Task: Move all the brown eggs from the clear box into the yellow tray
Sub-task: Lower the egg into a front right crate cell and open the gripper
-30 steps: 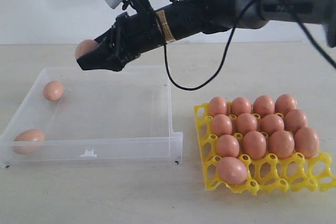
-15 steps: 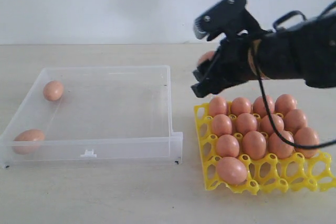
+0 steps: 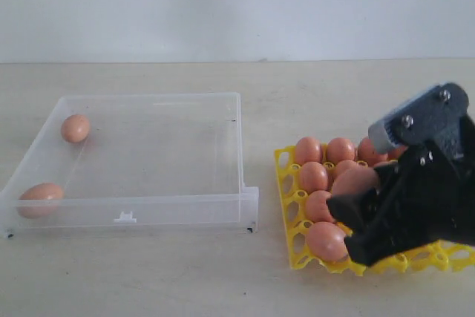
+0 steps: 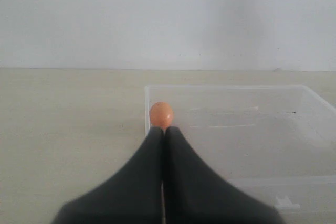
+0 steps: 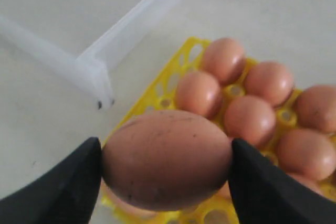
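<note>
Right gripper [image 5: 165, 169]: jaws spread wide and closed on one brown egg [image 3: 355, 182]. My fingers [image 5: 68, 182] press on its two ends, so its long axis runs across from finger to finger, roughly level.

Position: the held egg hangs over the front half of the yellow tray [image 3: 286, 159], which sits on the desk [image 3: 223, 280] to the right of the clear box [image 3: 148, 209]. The egg is above the seated eggs, not in a cup.

Tray: the back rows are full as far as I can see. The front left corner holds an egg [image 3: 327, 241]. To its right along the front edge the lattice [image 3: 438, 256] shows bare, but my own arm hides most of that row.

The relation that matters: the open cup should lie below the held egg, just right of the corner egg. I judge the move to be a short drop with a slight shift right. The egg is lying crosswise, so it will have to settle into the cup when I let go. The risk is knocking a neighbour on the way down.

Box: two eggs left, one near the far left corner [image 3: 75, 128] and one at the near left corner [image 3: 41, 200], well apart from me.

Left gripper [image 4: 164, 132]: shut tight and holding nothing. It points at the box with one egg [image 4: 161, 114] just beyond its tips, so that arm looks nearer to those two.
</note>
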Tool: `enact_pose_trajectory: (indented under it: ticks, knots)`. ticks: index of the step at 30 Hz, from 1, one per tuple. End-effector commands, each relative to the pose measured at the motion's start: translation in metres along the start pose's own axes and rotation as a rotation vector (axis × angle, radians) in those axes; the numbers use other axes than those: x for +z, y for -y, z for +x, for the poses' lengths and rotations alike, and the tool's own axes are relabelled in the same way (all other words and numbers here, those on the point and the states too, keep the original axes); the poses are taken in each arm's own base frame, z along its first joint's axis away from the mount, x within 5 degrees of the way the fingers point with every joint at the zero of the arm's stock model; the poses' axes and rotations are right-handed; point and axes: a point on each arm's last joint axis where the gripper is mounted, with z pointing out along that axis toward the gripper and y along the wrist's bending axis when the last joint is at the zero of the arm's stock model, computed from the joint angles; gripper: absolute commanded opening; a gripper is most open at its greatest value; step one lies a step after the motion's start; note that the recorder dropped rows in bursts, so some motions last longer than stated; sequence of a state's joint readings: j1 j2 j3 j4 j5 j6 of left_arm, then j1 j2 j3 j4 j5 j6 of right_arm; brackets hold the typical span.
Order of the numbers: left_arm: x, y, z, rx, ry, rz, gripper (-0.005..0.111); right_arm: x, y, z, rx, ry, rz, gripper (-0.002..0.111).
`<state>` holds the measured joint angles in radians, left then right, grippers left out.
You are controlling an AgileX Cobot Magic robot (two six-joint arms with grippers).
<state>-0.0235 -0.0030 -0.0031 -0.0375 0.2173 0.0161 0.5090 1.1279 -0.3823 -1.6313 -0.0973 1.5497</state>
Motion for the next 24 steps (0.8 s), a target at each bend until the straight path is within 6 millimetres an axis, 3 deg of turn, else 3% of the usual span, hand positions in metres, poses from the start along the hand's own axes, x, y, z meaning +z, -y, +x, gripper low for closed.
enact_pose_trajectory:
  ticks: [1, 7, 14, 24]
  knots:
    - [0.0, 0.0, 0.0, 0.005, 0.002, 0.007, -0.004, 0.0, 0.0, 0.027, 0.064, -0.075, 0.015, 0.0]
    - [0.0, 0.0, 0.0, 0.005, 0.002, 0.007, -0.004, -0.004, -0.003, 0.035, 0.088, -0.077, 0.0, 0.0]
    - [0.0, 0.0, 0.0, 0.005, 0.002, 0.007, -0.004, -0.002, 0.006, 0.037, 0.17, -0.089, 0.097, 0.0]
    - [0.0, 0.0, 0.0, 0.005, 0.002, 0.007, -0.004, 0.036, -0.002, 0.052, 0.176, -0.294, -0.015, 0.0]
